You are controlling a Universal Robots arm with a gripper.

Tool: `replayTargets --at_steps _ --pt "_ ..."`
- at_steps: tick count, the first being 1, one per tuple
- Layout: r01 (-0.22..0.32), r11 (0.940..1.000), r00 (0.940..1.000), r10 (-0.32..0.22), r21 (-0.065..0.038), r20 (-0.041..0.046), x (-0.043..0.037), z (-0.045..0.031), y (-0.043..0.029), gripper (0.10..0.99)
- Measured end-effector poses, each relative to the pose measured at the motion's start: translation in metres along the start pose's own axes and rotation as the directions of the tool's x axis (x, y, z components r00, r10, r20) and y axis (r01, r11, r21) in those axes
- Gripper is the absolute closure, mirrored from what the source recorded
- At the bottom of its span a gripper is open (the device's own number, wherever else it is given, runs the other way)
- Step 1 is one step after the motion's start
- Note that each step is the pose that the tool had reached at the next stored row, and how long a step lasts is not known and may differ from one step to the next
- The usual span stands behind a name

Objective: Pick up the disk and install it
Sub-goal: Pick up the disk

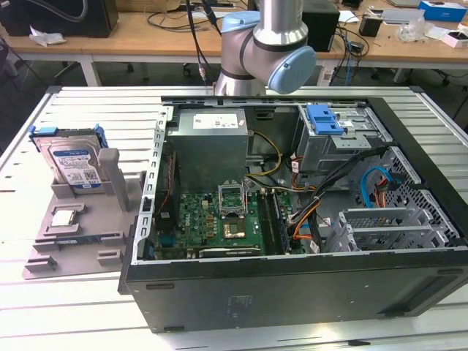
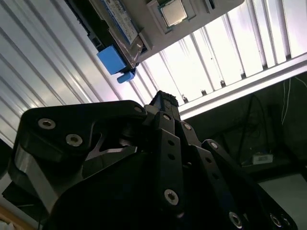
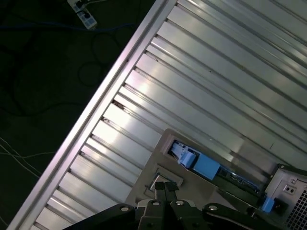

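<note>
a slatted metal table (image 1: 73,102) is seen in the exterior view, and an open computer case (image 1: 292,292) is laid on its side on it, taking up the middle and the three o'clock half of the picture. wooden desks (image 1: 146,33) strewn with cables are seen beyond the table at twelve o'clock. the robot arm (image 1: 270,44) is placed at twelve o'clock of the case, and its silver tube and blue-capped joints are seen behind the case's far wall. inside the case a grey power supply (image 1: 208,142) is mounted toward eleven o'clock, and a green motherboard (image 1: 212,219) is set at seven o'clock, just beside it. a grey holder (image 1: 73,227) is laid on the table at nine o'clock of the case, just beside its wall.

the gripper (image 2: 164,98) (image 3: 166,184) is shown in both wrist views as black linkages that meet at the tips. the fingertips are brought together and nothing is held between them. the table and the holder are seen past the tips, apart from them.

the disk (image 1: 73,162) (image 2: 117,21) (image 3: 206,166) is stood on edge at the far end of the holder, at ten o'clock of the case. its blue-and-white label is turned toward the exterior camera, and its blue carrier frame is seen at its edges. it is not touched by the gripper. a blue latch (image 1: 325,119) on a grey metal cage is fitted at one o'clock inside the case. a small square silver chip (image 1: 64,218) is seated in the holder at six o'clock of the disk, near it.
</note>
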State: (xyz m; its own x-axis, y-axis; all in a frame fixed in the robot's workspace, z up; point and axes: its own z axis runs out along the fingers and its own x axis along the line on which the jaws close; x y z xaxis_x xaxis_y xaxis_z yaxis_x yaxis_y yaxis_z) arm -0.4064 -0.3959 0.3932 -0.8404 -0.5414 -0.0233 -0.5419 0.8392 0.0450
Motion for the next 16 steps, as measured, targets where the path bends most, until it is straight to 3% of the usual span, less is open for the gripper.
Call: replayTargets --at_steps 5,16 --pt "0.038 0.9993 0.9993 -0.038 -0.001 -0.0017 0.0000 0.0000 0.0000 0.980" --pt "0.143 0.9898 0.9897 -0.143 -0.004 -0.0062 0.0000 0.0000 0.0000 0.980"
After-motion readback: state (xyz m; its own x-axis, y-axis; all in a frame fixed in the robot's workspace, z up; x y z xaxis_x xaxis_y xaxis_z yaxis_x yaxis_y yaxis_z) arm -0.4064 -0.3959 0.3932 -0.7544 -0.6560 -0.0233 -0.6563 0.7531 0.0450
